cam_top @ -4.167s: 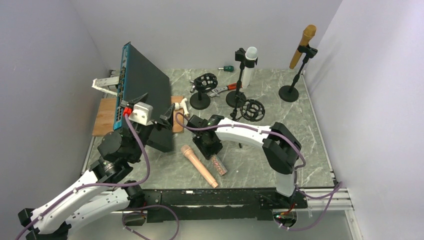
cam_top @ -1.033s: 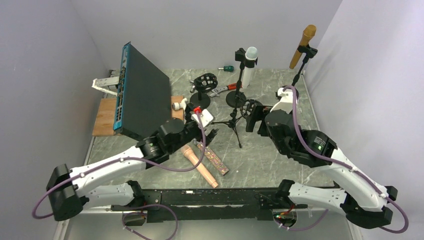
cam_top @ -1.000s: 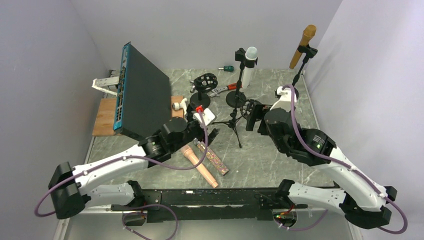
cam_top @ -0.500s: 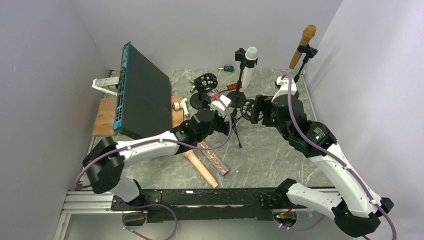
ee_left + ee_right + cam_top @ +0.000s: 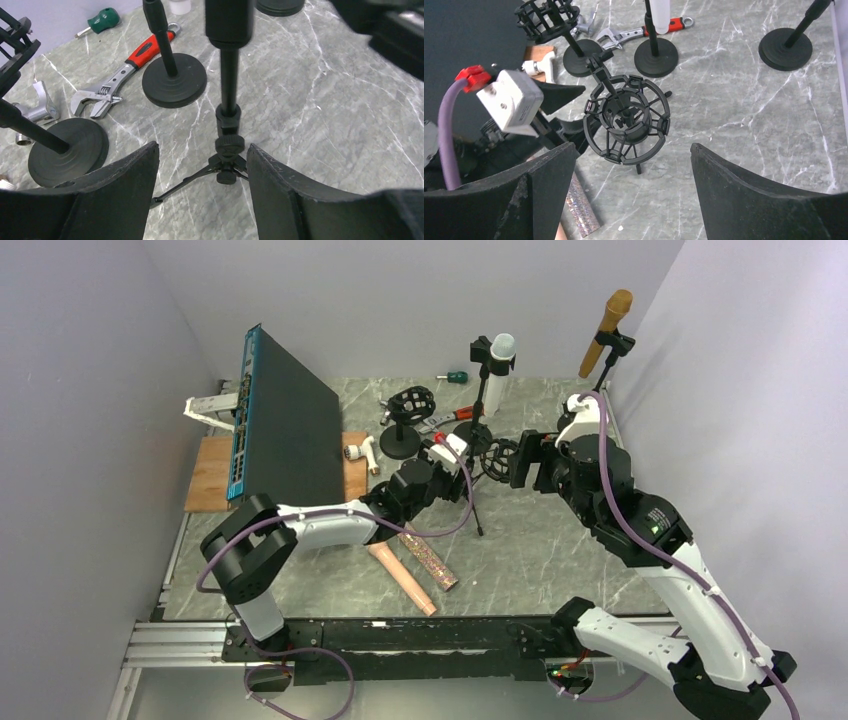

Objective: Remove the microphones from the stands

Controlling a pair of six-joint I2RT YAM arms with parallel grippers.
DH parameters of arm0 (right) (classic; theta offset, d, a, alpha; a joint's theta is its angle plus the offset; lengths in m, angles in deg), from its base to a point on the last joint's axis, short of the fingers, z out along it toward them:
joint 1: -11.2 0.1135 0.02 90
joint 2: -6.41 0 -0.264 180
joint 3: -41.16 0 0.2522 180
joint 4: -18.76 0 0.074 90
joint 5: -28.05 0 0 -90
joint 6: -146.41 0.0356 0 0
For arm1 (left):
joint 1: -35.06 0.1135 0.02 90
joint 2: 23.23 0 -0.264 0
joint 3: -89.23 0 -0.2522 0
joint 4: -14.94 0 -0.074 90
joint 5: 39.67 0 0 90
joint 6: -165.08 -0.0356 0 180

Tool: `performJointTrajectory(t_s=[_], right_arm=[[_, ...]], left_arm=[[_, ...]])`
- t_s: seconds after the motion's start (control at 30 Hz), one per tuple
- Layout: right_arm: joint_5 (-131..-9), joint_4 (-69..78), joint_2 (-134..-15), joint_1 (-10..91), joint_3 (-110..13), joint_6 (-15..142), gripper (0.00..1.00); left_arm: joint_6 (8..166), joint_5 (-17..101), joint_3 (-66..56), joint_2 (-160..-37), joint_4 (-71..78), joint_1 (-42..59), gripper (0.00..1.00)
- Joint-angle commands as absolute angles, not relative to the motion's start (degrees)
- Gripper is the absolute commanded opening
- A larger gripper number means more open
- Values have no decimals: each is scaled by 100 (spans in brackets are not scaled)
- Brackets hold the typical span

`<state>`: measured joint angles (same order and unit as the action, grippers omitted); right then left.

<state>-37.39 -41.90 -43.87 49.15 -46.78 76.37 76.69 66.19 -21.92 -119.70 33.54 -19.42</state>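
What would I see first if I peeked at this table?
The big black box tilted up on the left stands out most. Then the golden microphone, clipped high on a stand in the back right corner. In the middle, the white left arm and right arm reach toward an empty round cage on a tripod.

Top external camera looks down from behind the arms over the whole table (image 5: 530, 560). Left wrist camera sits low, close to the tripod stand (image 5: 229, 125); right wrist camera looks steeply down on that same stand's cage mount (image 5: 626, 119).
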Motion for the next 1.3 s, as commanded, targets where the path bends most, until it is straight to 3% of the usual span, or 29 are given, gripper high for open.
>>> performJointTrajectory(t_s=[0.0,0.33,0.53,0.6,0.63,0.93,1.27], right_arm=[[-3916,-3841,-4374,4898,-4728,7402,86],[-4092,-3670,-4465,4899,-4649,7304,86],[-4080,-3564,-4446,4899,-4570,7293,86],[-4072,-3565,-4489,4891,-4564,7285,86],[-4068,-3573,-4526,4900,-4555,7284,86],[-4135,-3518,-4628,4897,-4435,7308,86],[-4202,-3556,-4569,4897,-4414,7378,86]], left_arm=[[7977,6208,-1847,-12166,3659,-1816,68],[8184,5823,-1672,-12434,3701,-1714,63],[8355,5558,-1469,-12577,3513,-1664,34],[8439,5529,-1405,-12596,3410,-1644,8],[8492,5555,-1379,-12609,3295,-1633,1],[10376,4091,-1291,-12569,2554,-1265,0],[13826,2443,-1810,-12874,3877,-779,0]])
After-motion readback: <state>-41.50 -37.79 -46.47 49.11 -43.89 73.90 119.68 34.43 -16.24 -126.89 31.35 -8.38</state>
